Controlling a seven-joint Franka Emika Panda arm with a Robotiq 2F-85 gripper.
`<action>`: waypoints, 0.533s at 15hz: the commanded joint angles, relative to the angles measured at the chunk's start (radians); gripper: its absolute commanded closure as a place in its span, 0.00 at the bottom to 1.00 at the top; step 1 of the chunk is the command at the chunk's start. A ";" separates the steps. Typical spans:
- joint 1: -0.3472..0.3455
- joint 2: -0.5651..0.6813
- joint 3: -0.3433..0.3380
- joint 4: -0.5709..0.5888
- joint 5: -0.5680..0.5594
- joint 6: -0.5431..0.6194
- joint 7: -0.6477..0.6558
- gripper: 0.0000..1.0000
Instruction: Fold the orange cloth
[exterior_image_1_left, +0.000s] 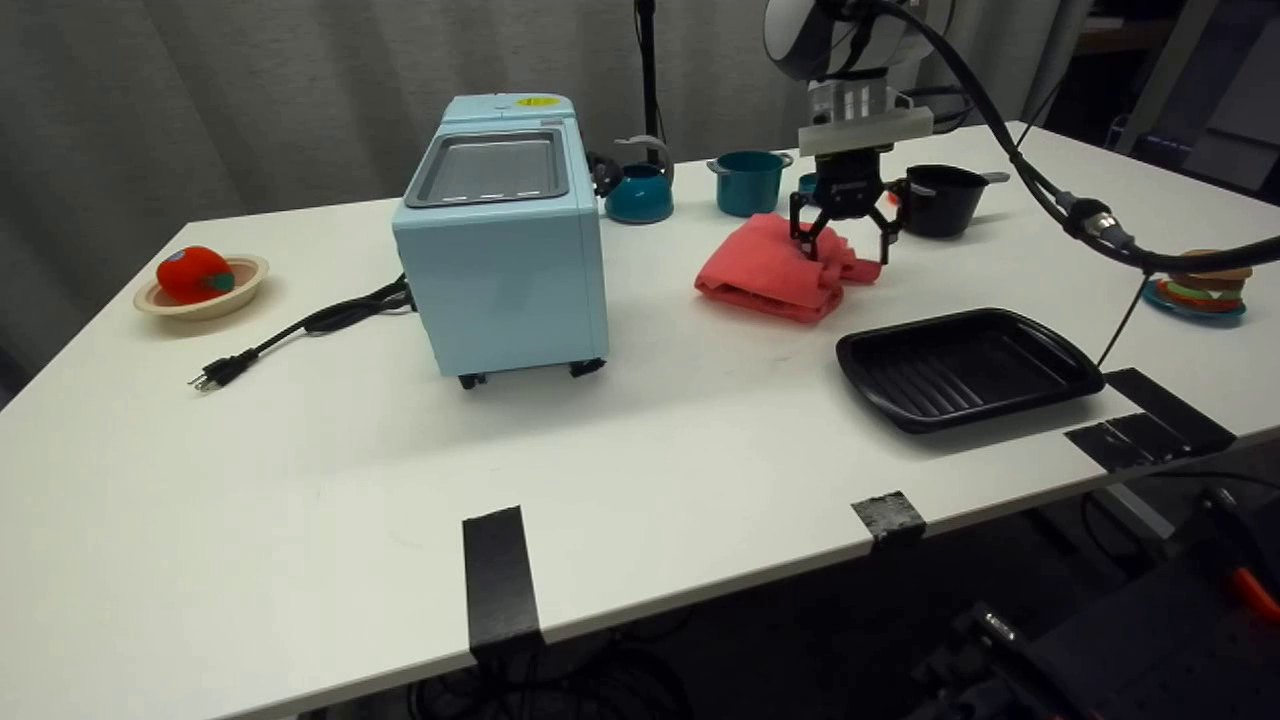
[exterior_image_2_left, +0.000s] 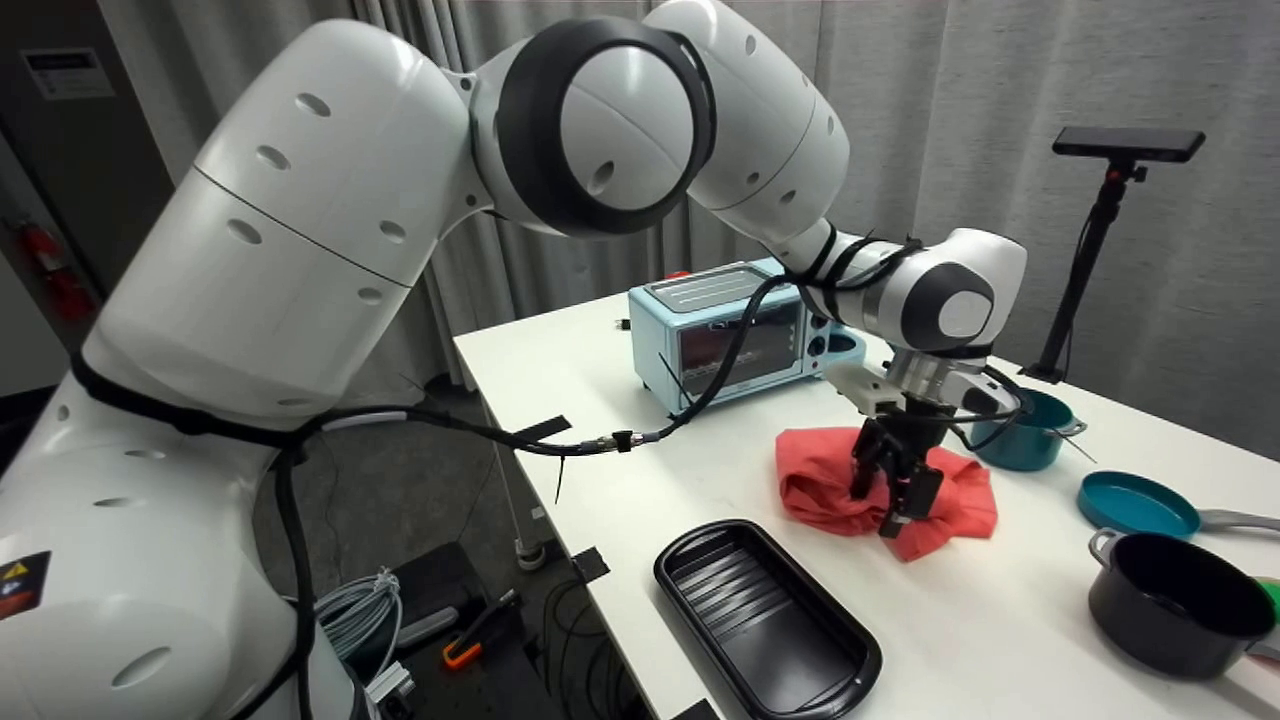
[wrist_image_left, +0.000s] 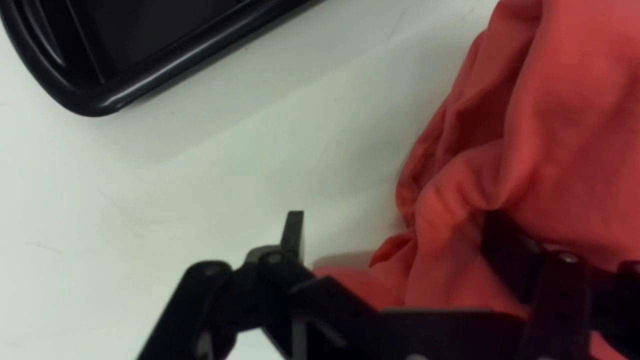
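Note:
The orange cloth (exterior_image_1_left: 762, 266) lies bunched and wrinkled on the white table, with several folds. It also shows in an exterior view (exterior_image_2_left: 822, 478) and fills the right side of the wrist view (wrist_image_left: 580, 145). My gripper (exterior_image_1_left: 846, 254) points down over one end of the cloth with its fingers spread wide. In the wrist view my gripper (wrist_image_left: 394, 220) has one fingertip pushed against or into the cloth's folds on the right. The other fingertip is over the bare table beside the cloth. A ridge of cloth lies between the fingers, not pinched. The gripper also shows in an exterior view (exterior_image_2_left: 878, 510).
The black grill pan (exterior_image_1_left: 970, 368) sits close to the cloth, near the table edge. A light blue toaster oven (exterior_image_1_left: 510, 260) stands on the cloth's other side. A teal pot (exterior_image_1_left: 750, 184), a black pot (exterior_image_2_left: 1170, 610) and a teal pan (exterior_image_2_left: 1135, 503) stand nearby.

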 joint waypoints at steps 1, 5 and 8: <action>0.039 -0.074 -0.032 -0.019 -0.066 -0.029 0.020 0.00; 0.039 -0.152 -0.023 -0.016 -0.084 -0.044 0.001 0.00; 0.034 -0.212 -0.013 -0.013 -0.076 -0.060 -0.010 0.00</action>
